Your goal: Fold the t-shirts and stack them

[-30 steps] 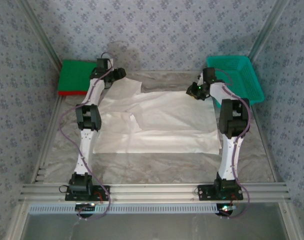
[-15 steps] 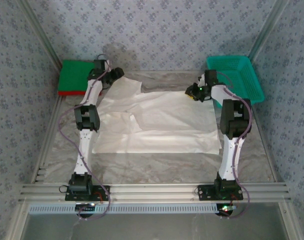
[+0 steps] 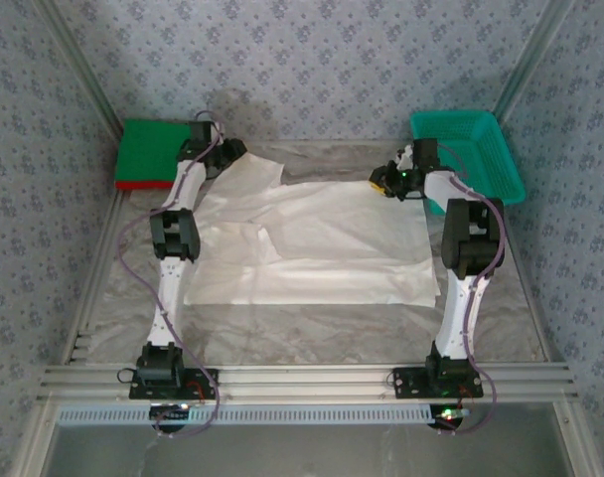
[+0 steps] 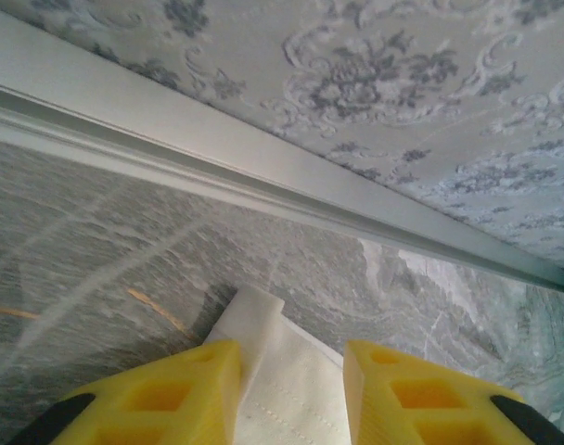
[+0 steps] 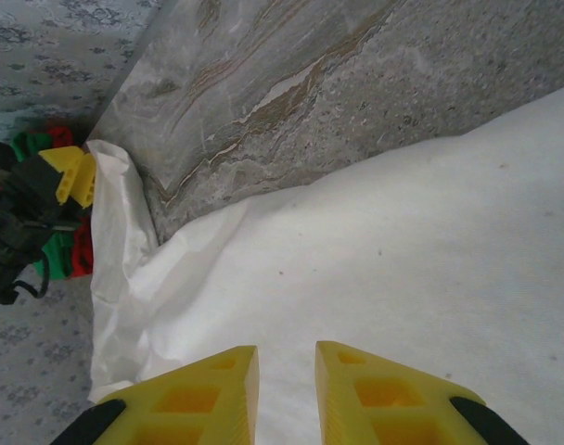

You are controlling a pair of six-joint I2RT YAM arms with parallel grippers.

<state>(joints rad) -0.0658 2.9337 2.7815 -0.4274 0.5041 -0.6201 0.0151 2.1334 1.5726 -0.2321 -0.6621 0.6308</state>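
Top view: the off-white shirt (image 3: 312,243) lies spread and wrinkled at the centre of the table (image 3: 312,328). The green shirt (image 3: 148,149) sits folded at 10 o'clock, on top of the red shirt (image 3: 133,185), of which you see just a thin edge. The teal basket (image 3: 481,149) stands at 2 o'clock.

Left gripper (image 3: 232,151) reaches to the shirt's 11 o'clock corner. In the left wrist view its yellow fingers (image 4: 185,389) stand apart with the cloth corner lying between them (image 4: 291,357). You cannot tell whether they are pinching it or merely straddling it.

Right gripper (image 3: 381,182) is at the shirt's 1 o'clock corner, near the basket. In the right wrist view its fingers (image 5: 384,394) leave a narrow gap over white cloth (image 5: 287,357). No cloth is caught in it. At 9 o'clock in that view the shirt's far corner rises beside the left gripper's yellow finger.
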